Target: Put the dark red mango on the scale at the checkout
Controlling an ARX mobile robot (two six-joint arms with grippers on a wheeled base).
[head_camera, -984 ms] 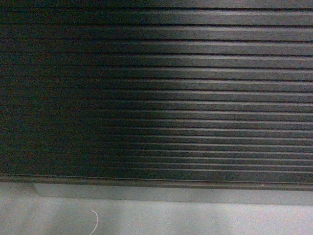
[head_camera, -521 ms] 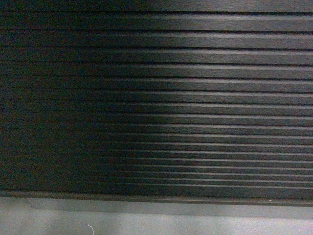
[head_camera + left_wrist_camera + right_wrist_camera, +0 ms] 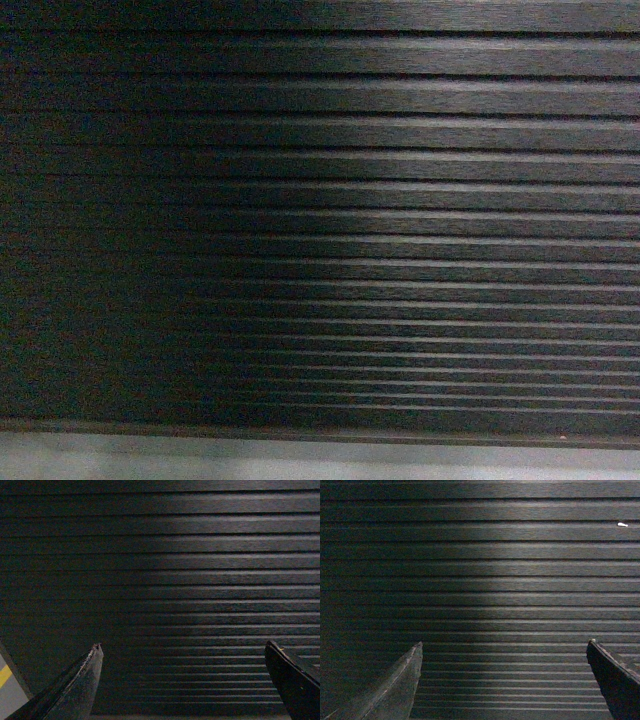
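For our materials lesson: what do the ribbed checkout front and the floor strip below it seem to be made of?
Checkout front: likely dark laminate or brushed-finish panel; fine horizontal grain and a soft sheen on the ribs suggest this, though painted metal is possible. Floor strip: pale grey, smooth, matte, perhaps concrete or vinyl; too blurred to tell.

Black ribbed checkout front panel [image 3: 320,230]: looked matt, with a fine brushed grain.
Grey floor strip [image 3: 300,458] at 6 o'clock: smooth, dull.
Dark gripper fingers [image 3: 80,685]: matt, scuffed edges.

Checkout [image 3: 320,220] front black, horizontal ribbed pattern; grey floor [image 3: 300,462] strip below; small white speck [image 3: 622,524] on rib
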